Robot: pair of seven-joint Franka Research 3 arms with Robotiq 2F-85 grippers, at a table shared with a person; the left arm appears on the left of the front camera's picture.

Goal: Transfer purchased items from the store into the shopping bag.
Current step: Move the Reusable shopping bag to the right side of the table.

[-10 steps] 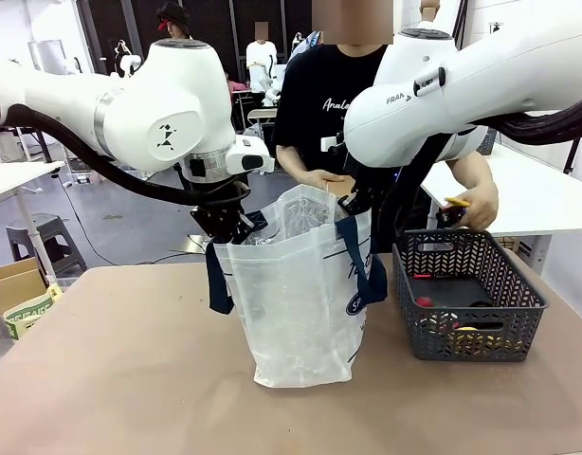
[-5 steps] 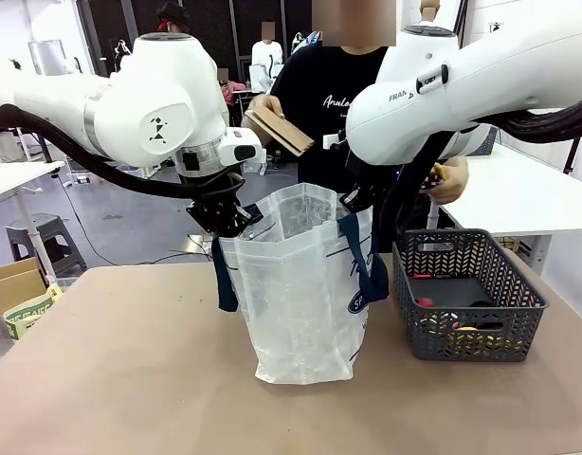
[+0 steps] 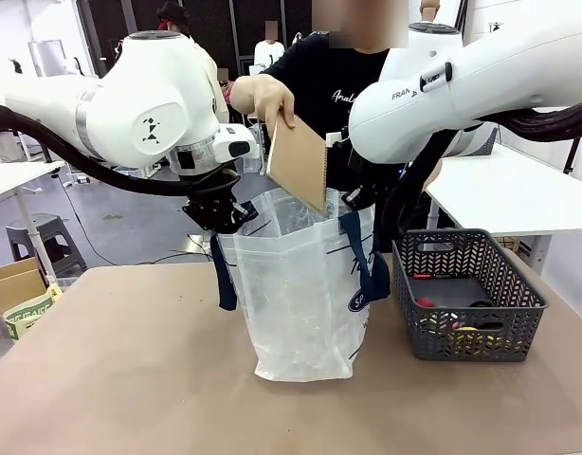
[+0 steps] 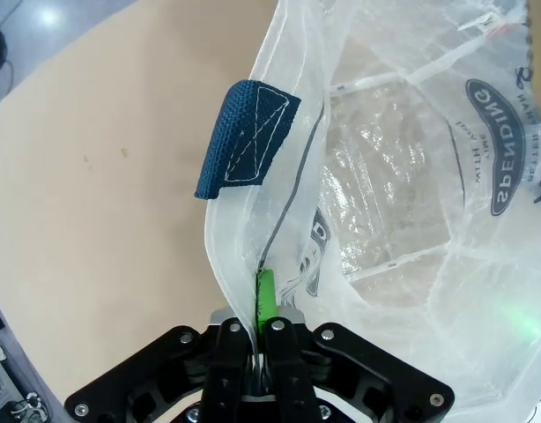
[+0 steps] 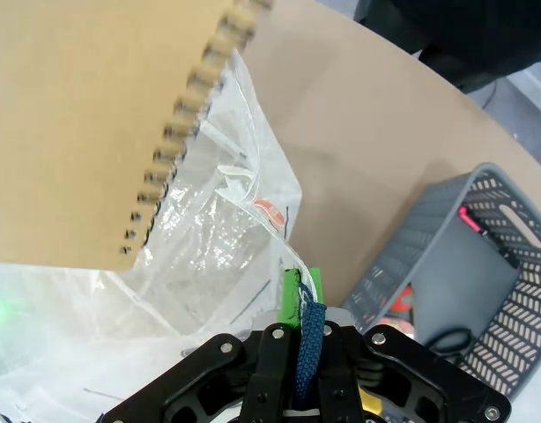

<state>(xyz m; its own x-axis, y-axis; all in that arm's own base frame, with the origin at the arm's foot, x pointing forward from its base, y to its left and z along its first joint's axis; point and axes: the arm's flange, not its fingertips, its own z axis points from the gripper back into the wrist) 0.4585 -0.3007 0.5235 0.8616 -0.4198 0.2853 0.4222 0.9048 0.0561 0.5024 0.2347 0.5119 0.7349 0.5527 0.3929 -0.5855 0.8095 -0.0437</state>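
The shopping bag [image 3: 296, 294], translucent white with navy straps, stands upright mid-table. My left gripper [image 3: 223, 216] is shut on its left rim, and in the left wrist view the same gripper [image 4: 263, 339] pinches the plastic below a navy strap end [image 4: 248, 137]. My right gripper [image 3: 355, 197] is shut on the right rim; its wrist view shows it [image 5: 304, 348] clamping the rim together with the navy strap. A person's hand [image 3: 263, 95] holds a flat brown kraft-covered notebook [image 3: 299, 163] [image 5: 85, 132] with a spiral edge, tilted over the bag's mouth. The store [image 3: 462, 346], a dark grey basket, sits to the right.
Inside the basket [image 5: 517, 308] lie a dark flat piece [image 3: 457, 289], a yellow pack [image 3: 466, 329] and small red bits. The person stands at the far edge behind the bag. A cardboard box [image 3: 11, 284] sits off the table's left; a white table [image 3: 528, 190] stands back right.
The person's hand has swung the brown notebook from chest height down over the bag's mouth. Their other hand has gone behind my right arm. Both grippers keep hold of the bag.
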